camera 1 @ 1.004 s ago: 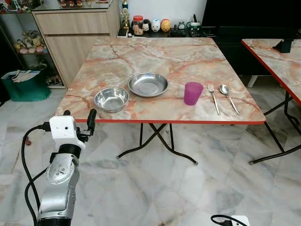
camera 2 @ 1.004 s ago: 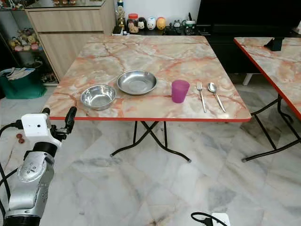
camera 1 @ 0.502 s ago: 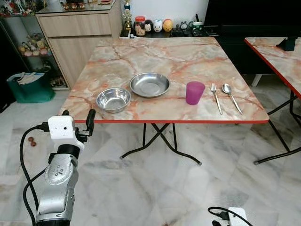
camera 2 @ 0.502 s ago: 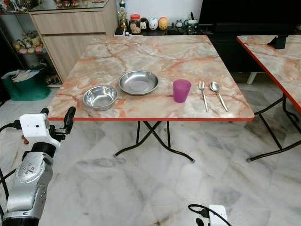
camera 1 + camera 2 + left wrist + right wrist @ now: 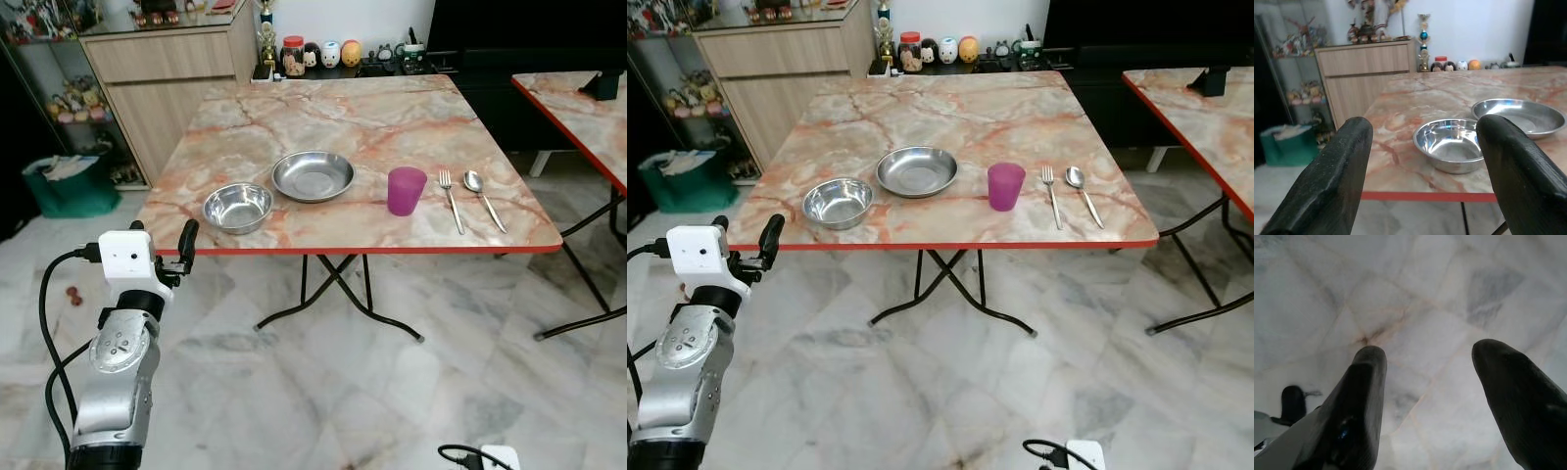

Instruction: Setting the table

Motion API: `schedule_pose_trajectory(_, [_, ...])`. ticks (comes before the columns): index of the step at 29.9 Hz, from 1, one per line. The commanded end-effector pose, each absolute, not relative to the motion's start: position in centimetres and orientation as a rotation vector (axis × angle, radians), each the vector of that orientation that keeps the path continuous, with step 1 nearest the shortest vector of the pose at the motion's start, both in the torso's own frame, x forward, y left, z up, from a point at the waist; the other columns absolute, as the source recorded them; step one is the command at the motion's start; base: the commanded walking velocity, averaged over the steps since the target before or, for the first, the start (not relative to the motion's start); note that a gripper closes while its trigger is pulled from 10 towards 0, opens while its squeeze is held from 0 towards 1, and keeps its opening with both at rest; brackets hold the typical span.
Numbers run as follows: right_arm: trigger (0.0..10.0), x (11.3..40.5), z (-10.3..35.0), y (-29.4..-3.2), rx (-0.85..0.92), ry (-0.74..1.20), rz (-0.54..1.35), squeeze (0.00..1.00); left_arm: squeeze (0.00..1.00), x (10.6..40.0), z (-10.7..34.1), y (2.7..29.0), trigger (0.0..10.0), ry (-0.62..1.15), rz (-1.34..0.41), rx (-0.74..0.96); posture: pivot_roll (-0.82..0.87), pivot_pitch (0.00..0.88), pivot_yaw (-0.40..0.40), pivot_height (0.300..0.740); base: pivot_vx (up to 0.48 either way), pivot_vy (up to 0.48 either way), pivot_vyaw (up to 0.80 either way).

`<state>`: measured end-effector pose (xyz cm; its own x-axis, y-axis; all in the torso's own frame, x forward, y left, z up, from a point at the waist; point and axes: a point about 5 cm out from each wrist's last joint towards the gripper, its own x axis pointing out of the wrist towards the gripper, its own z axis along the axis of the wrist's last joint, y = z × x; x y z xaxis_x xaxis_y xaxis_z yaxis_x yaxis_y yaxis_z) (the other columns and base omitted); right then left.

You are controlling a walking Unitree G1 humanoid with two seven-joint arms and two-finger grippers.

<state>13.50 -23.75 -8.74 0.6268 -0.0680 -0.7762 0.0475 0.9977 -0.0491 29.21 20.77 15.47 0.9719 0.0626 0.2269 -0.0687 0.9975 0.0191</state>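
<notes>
Standing off the desk's near edge, nothing picked up yet.

The marble-patterned desk (image 5: 392, 117) with its red rim carries the setting along its near edge: the wide steel plate (image 5: 313, 175) mid-desk, the small steel bowl (image 5: 237, 207) toward the near left corner, the purple cup (image 5: 406, 190) beside the plate, then fork (image 5: 450, 201) and spoon (image 5: 484, 199) toward the near right corner. I judge this the approach step; next I must close in and reach for the bowl. My left pincer (image 5: 1420, 176) is raised short of the near left corner, fingers spread, empty, aimed at the bowl. My right pincer (image 5: 1427, 396) hangs over the marble floor (image 5: 343, 392), also spread and empty. A wooden cabinet (image 5: 176, 69) stands beyond the far left corner.
</notes>
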Motion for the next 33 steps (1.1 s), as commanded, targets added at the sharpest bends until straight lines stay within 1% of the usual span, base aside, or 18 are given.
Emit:
schedule_pose_trajectory(1, [10.0,14.4,-8.2,-24.0,-0.042,0.855,-0.041,0.00,0.00,29.3,15.1,20.6,10.0,-0.223,0.077,0.003,-0.03,0.000,-0.046,0.740,0.000,0.000,0.00])
schedule_pose_trajectory(2, [10.0,14.4,-8.2,-24.0,-0.042,0.855,-0.041,0.00,0.00,29.3,15.1,20.6,10.0,-0.223,0.077,0.003,-0.03,0.000,-0.046,0.740,0.000,0.000,0.00])
schedule_pose_trajectory(4, [10.0,15.4,-7.7,-24.5,-0.037,0.817,-0.064,0.00,0.00,29.5,15.0,19.8,10.0,-0.225,0.067,-0.014,-0.04,0.000,-0.042,0.740,0.000,0.000,0.00])
schedule_pose_trajectory(9, [10.0,15.7,-7.5,-24.8,-0.020,0.809,-0.098,0.00,0.00,29.6,15.2,19.7,10.0,-0.233,0.049,-0.011,-0.01,0.000,-0.053,0.740,0.000,0.000,0.00])
schedule_pose_trajectory(14, [10.0,16.0,-7.7,-23.7,-0.011,0.820,-0.074,0.00,0.00,29.3,15.2,20.2,10.0,-0.229,0.065,-0.003,0.00,0.000,-0.041,0.740,0.000,0.000,0.00])
schedule_pose_trajectory(18, [10.0,16.1,-7.9,-23.0,0.002,0.824,-0.064,0.00,0.00,29.0,15.0,20.0,10.0,-0.221,0.056,0.005,0.01,0.000,-0.030,0.740,0.000,0.000,0.00])
schedule_pose_trajectory(24, [10.0,16.7,-7.8,-22.4,0.011,0.818,-0.064,0.00,0.00,29.0,15.2,20.0,10.0,-0.227,0.046,0.004,0.00,0.000,-0.013,0.740,0.249,0.000,0.00])
schedule_pose_trajectory(33, [10.0,16.4,-8.1,-22.4,0.026,0.837,-0.093,0.00,0.00,29.0,15.5,20.2,10.0,-0.233,0.042,0.010,0.01,0.000,-0.009,0.740,0.280,0.000,0.00])
